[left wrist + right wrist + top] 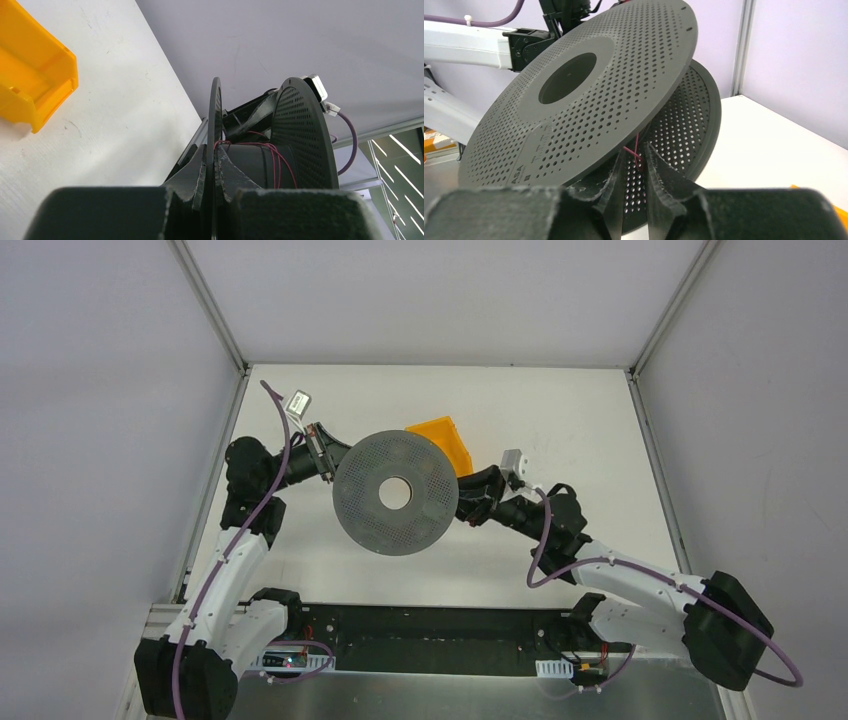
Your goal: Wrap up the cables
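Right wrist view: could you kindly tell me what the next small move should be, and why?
Probably close the right gripper on the red cable: it crosses the gap between its open fingers, while the left gripper clamps the spool.

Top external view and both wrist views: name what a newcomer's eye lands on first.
A large dark perforated spool is held up between the two arms at mid-table, with the left fingers clamped on one flange's rim. Just behind it sits a bright orange bin. Thin red cables are wound on the hub, and one strand crosses the gap between the right fingers.
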